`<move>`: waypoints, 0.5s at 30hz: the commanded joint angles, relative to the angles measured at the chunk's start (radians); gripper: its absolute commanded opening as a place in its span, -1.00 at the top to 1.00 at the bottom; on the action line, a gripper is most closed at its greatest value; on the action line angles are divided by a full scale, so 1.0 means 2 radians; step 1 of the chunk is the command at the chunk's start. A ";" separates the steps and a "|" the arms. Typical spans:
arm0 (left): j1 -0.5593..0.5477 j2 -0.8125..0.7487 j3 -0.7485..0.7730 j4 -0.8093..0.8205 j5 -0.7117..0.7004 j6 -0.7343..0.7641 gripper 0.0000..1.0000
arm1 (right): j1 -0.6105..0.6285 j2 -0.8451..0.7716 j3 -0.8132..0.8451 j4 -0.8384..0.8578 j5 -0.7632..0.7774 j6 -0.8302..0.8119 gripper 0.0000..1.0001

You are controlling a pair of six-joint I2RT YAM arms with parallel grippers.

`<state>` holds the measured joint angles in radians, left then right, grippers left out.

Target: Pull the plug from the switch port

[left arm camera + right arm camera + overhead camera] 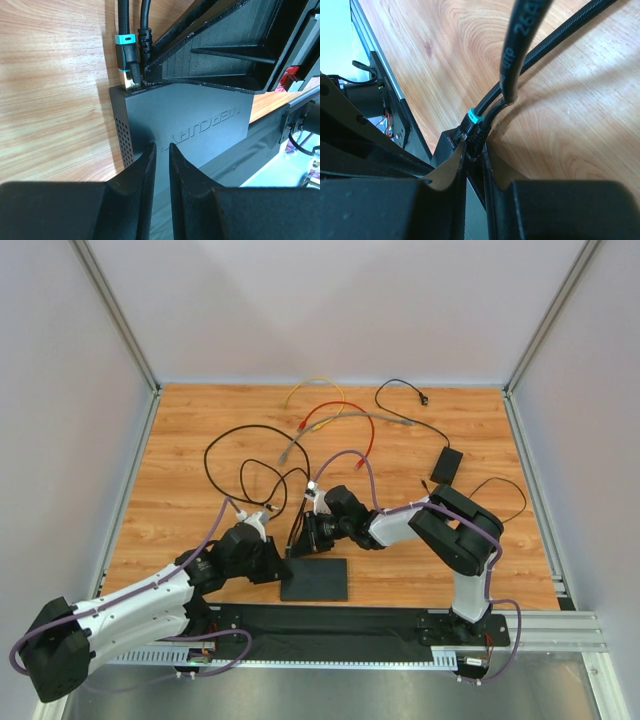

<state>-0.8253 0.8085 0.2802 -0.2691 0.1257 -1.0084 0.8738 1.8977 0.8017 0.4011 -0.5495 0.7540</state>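
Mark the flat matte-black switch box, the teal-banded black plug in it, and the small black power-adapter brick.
Switch box (200,130), left wrist view, top face.
Teal-banded plug (125,57), left wrist view, black body.
Adapter brick (446,464), top external view, middle.

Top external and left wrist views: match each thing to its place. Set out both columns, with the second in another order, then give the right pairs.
Things:
1 switch
2 yellow cable
3 power adapter
4 teal-banded plug

Places:
A by the far edge of the table
B seated in a socket of the switch
C flat by the table's near edge
D on the table's right part, with a thin cord attached

Pairs: 1-C, 2-A, 3-D, 4-B
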 commanded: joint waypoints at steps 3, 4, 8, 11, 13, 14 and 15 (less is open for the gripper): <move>-0.002 0.018 -0.007 0.009 0.000 0.002 0.52 | 0.001 0.014 0.007 0.006 0.027 -0.004 1.00; -0.001 0.027 -0.008 0.014 0.001 0.001 0.52 | 0.003 0.018 0.009 0.008 0.026 -0.003 0.99; -0.002 0.041 -0.017 0.036 0.012 -0.007 0.53 | 0.001 0.031 0.010 0.020 0.025 0.009 1.00; -0.002 0.037 -0.017 0.023 0.005 -0.004 0.54 | -0.001 0.034 0.005 0.035 0.030 0.021 0.99; -0.002 0.026 -0.019 0.015 0.001 -0.003 0.54 | -0.004 0.036 0.001 0.043 0.030 0.027 1.00; -0.002 0.023 -0.022 0.009 -0.001 -0.003 0.54 | -0.007 0.036 0.000 0.045 0.029 0.029 1.00; -0.002 0.016 -0.022 0.007 -0.002 -0.003 0.53 | -0.009 0.036 -0.003 0.047 0.029 0.032 1.00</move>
<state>-0.8249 0.8608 0.2684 -0.1822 0.1501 -1.0210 0.8688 1.9343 0.8062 0.4610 -0.5602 0.8181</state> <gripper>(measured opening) 0.232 0.152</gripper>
